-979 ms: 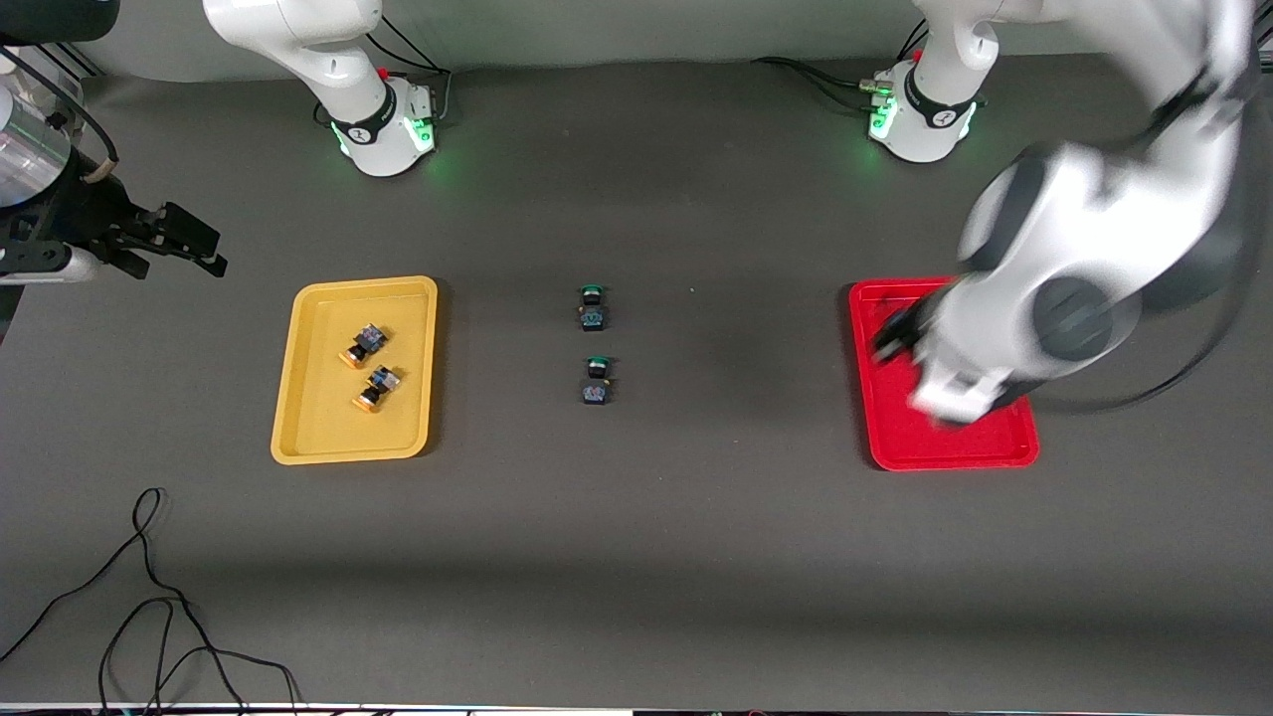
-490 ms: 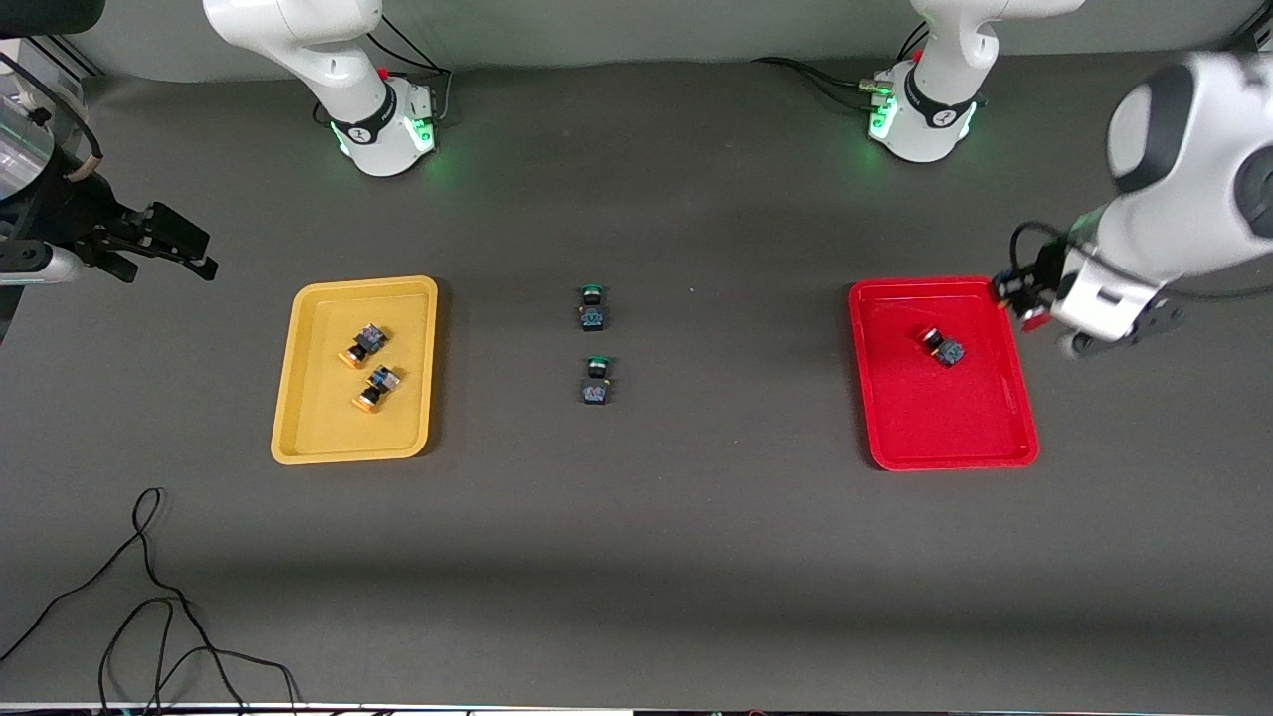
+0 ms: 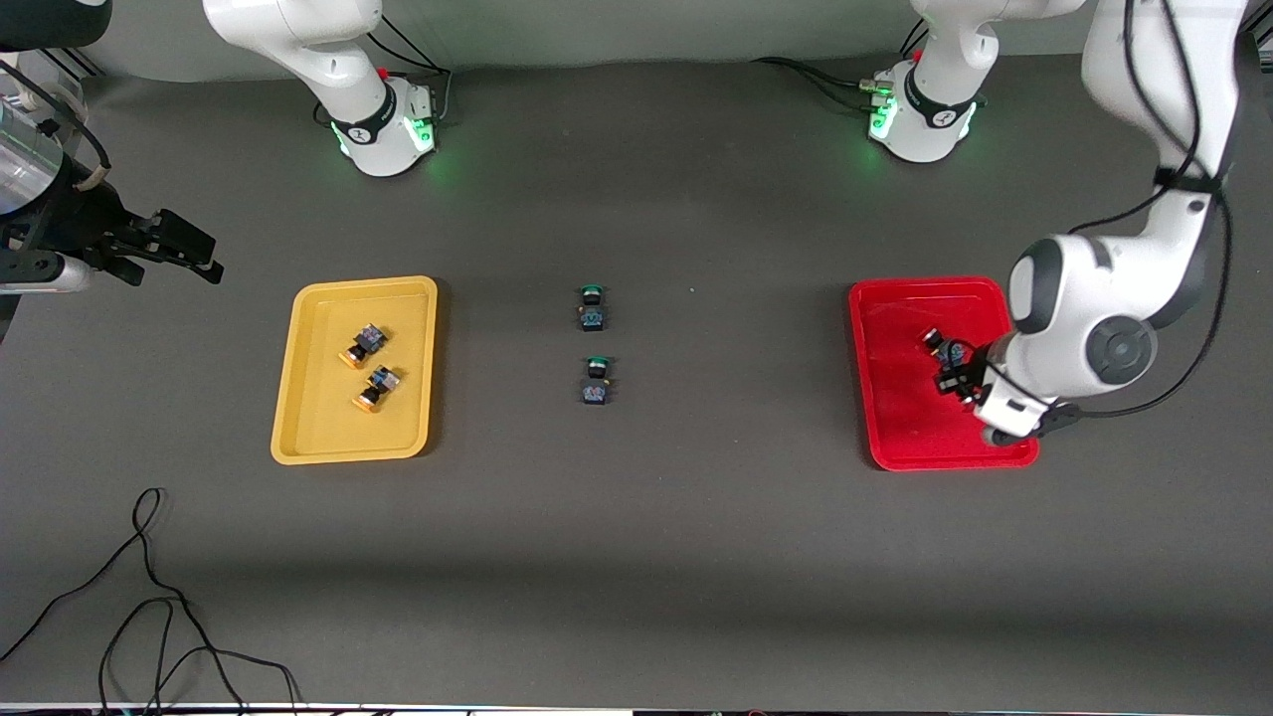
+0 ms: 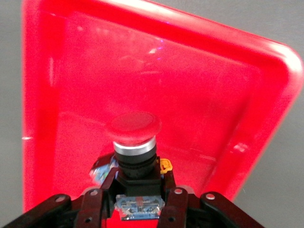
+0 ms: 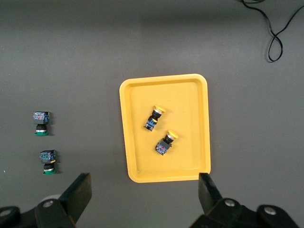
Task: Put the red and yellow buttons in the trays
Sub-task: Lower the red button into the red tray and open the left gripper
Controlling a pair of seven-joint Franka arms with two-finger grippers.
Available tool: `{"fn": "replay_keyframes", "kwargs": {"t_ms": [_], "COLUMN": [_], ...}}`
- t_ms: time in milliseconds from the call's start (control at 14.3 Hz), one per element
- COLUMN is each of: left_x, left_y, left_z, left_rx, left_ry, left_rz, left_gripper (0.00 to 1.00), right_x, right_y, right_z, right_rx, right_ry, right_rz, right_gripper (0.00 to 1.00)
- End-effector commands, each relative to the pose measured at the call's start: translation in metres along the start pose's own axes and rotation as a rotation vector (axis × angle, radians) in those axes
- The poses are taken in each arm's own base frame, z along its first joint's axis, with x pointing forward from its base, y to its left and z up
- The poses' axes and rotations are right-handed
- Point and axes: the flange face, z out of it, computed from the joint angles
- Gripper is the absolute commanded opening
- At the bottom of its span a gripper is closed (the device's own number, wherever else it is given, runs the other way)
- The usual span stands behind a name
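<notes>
Over the shallow red plastic tray (image 3: pixel 900 418) at the left arm's end of the table, the left gripper (image 3: pixel 960 383) clamps a red-capped push-button switch (image 4: pixel 134 142) by its black body, cap turned up towards the wrist camera, long axis running across the fingers; a like switch (image 3: pixel 935 340) lies in the tray. Step in hand, by judgement: last placement, calling for lowering and release. The right gripper (image 5: pixel 142 199), fingers wide and empty, waits high beside the yellow plastic tray (image 3: pixel 298 438) holding two orange-capped switches (image 3: pixel 370 370).
</notes>
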Motion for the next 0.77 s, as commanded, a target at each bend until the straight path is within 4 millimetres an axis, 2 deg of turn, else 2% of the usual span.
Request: {"fn": "replay_keyframes", "kwargs": {"t_ms": [0, 70, 140, 210, 280, 420, 699], "left_x": [0.016, 0.020, 0.023, 0.023, 0.022, 0.009, -0.052], "left_y": [0.005, 0.002, 0.002, 0.002, 0.001, 0.000, -0.012], "left_z": [0.013, 0.014, 0.009, 0.003, -0.003, -0.039, -0.169], "left_rx": [-0.004, -0.002, -0.002, -0.001, -0.002, 0.002, -0.003], "left_ry": [0.022, 0.025, 0.023, 0.025, 0.031, 0.022, 0.045], "left_rz": [-0.004, -0.011, -0.015, -0.012, -0.009, -0.004, 0.016], "left_gripper": [0.02, 0.35, 0.87, 1.00, 1.00, 1.00, 1.00], "right_x": [0.003, 0.003, 0.003, 0.005, 0.008, 0.012, 0.014], "right_y": [-0.001, -0.002, -0.002, -0.002, -0.003, -0.005, -0.004], "right_z": [-0.006, -0.006, -0.006, -0.003, 0.001, 0.000, -0.004], "right_rx": [-0.013, -0.013, -0.013, -0.014, -0.015, -0.015, -0.012], "right_ry": [-0.001, -0.001, -0.001, -0.004, -0.009, -0.004, 0.005], "right_rz": [-0.010, -0.015, -0.018, -0.018, -0.018, -0.016, -0.018], "right_gripper": [1.00, 1.00, 1.00, 1.00, 1.00, 1.00, 1.00]}}
